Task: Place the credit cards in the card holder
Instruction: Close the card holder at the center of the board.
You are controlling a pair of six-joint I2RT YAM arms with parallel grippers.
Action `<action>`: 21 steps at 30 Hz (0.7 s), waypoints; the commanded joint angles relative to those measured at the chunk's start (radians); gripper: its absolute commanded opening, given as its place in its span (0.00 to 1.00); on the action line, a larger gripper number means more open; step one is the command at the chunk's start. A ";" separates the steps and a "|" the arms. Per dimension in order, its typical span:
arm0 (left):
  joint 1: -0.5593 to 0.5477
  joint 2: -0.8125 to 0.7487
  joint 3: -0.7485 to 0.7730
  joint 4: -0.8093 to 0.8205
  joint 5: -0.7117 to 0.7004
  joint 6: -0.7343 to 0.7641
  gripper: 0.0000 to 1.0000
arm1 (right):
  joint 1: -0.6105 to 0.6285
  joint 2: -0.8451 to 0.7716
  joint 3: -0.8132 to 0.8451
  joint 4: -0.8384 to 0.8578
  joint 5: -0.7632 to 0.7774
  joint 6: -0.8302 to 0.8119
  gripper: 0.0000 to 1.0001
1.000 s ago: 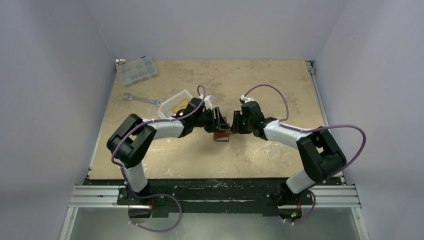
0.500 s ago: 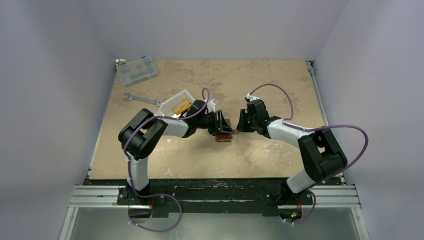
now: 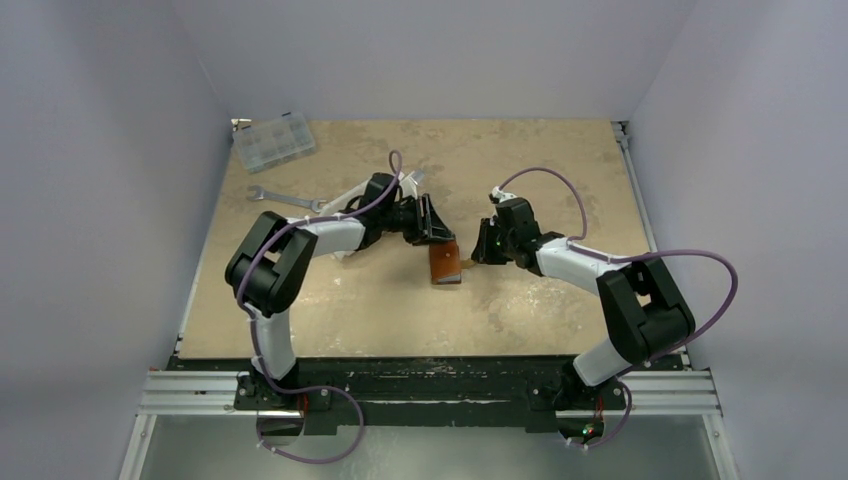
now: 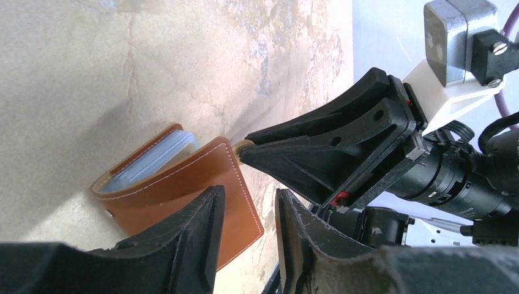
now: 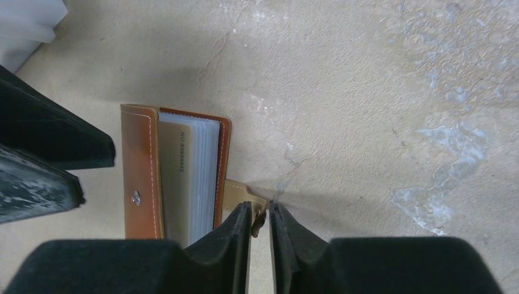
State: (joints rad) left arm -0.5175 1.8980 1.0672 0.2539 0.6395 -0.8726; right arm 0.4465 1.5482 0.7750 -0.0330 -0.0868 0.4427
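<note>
Near the middle of the table point(image 3: 540, 170) lies the card holder point(image 3: 445, 266), well away from every edge, its brown covers parted a little and pale clear sleeves showing between them. At its right side, the right gripper point(image 5: 260, 211) has its fingers closed on the holder's tan strap point(image 5: 235, 190), the tips low against the tabletop. Just beyond the holder on the left, the left gripper point(image 4: 249, 193) hangs with its fingers a narrow gap apart and nothing visibly clamped, one finger overlapping the brown cover in its own camera, though whether it touches the leather is hard to say from that angle. The two grippers face each other closely, so the room between them is tight, while bare tan surface runs from the holder to the far edge, the right rail and the near edge. Toward the far left, a white tray point(image 5: 24, 18) sits behind the left arm, with a silver wrench point(image 3: 285, 198) beyond it and a clear compartmented box point(image 3: 272, 140) at the corner.
</note>
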 commanded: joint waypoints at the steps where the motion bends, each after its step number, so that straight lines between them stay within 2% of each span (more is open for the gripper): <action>1: -0.019 0.053 0.041 0.051 0.065 0.000 0.38 | -0.011 -0.036 0.012 0.025 -0.032 -0.004 0.22; 9: -0.036 0.109 0.034 0.083 0.052 -0.004 0.29 | -0.028 -0.053 0.013 0.006 -0.044 -0.006 0.21; 13: -0.035 0.126 0.028 0.093 0.045 -0.004 0.23 | -0.038 -0.052 0.011 0.007 -0.056 -0.007 0.11; 16: -0.033 0.123 0.017 0.109 0.046 -0.011 0.21 | -0.044 -0.048 0.015 0.006 -0.079 -0.009 0.19; 21: -0.030 0.116 0.017 0.090 0.039 0.000 0.21 | -0.051 -0.049 0.014 0.011 -0.097 -0.007 0.18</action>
State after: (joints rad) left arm -0.5510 2.0178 1.0843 0.3153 0.6804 -0.8799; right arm 0.4034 1.5246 0.7750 -0.0368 -0.1532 0.4442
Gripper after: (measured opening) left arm 0.213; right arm 0.194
